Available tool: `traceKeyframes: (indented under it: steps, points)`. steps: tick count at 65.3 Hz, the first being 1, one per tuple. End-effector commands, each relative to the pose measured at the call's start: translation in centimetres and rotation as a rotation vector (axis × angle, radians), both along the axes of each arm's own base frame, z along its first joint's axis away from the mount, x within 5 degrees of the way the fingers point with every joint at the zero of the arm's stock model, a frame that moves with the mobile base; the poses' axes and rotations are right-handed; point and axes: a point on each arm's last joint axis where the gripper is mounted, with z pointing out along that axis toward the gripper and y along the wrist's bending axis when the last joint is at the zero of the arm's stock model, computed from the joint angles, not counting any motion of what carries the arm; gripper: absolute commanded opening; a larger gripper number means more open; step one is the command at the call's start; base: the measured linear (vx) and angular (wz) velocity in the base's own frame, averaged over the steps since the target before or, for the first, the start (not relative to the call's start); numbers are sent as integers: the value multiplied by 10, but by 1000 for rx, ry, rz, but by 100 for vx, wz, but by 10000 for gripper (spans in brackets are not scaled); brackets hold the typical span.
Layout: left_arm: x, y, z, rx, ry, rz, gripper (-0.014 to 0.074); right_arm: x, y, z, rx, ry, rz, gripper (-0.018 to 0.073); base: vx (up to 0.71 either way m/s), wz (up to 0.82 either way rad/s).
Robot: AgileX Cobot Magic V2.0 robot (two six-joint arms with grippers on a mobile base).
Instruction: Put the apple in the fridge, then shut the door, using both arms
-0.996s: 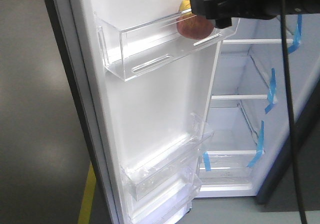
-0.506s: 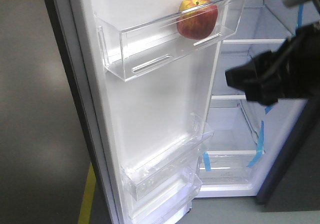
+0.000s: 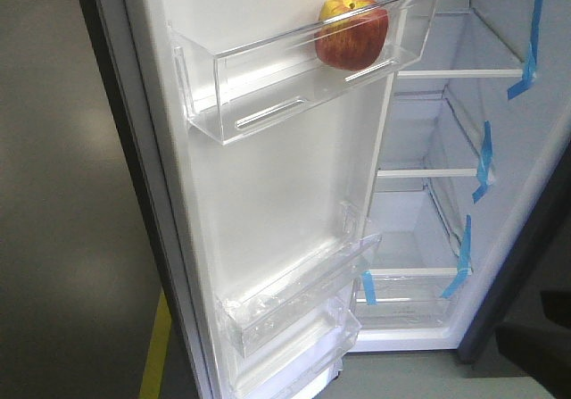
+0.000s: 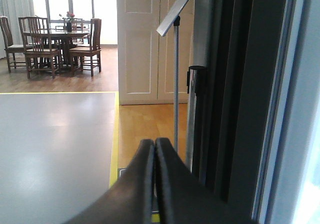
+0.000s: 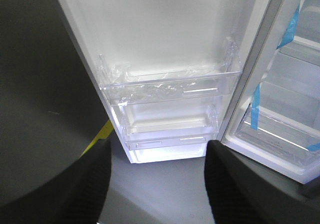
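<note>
The apple (image 3: 351, 31), red with a yellow top, rests in the top clear bin (image 3: 268, 78) on the white inner face of the open door (image 3: 268, 203). No gripper touches it. The fridge (image 3: 428, 220) stands open to the right, with white shelves and blue tape strips. My left gripper (image 4: 154, 144) is shut with nothing in it, beside the door's dark outer edge (image 4: 240, 93). My right gripper (image 5: 157, 146) is open and empty, low down, facing the door's lower bins (image 5: 170, 86).
Grey floor with a yellow line (image 3: 156, 345) lies left of the door. In the left wrist view a sign stand (image 4: 175, 73) and a black post (image 4: 196, 83) are near the door, with a dining table and chairs (image 4: 55, 43) far behind.
The right arm let go of the apple in the top door bin, drew back and dropped down to the right, almost out of the front view. The apple stays put.
</note>
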Motion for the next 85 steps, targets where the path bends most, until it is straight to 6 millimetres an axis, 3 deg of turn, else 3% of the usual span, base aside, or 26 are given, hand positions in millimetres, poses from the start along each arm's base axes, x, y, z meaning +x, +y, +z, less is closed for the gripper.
traceKeyframes:
  steps: [1, 17, 30, 59, 85]
  points:
    - [0, 0, -2, -16, -58, -3, -6, -16, -4, 5, 63, -65, 10, 398, 0, 0]
    - [0, 0, -2, -16, -58, -3, -6, -58, -19, -4, 64, -54, 48, 398, 0, 0]
    - [0, 0, -2, -16, -58, -3, -6, -78, -27, -8, 58, -60, 64, 398, 0, 0]
    - [0, 0, -1, -18, -66, -3, -6, -82, -29, -9, 56, -61, 69, 398, 0, 0]
    - [-6, 2, 22, -66, -325, 7, -6, -82, -29, -9, 56, -61, 69, 396, 0, 0]
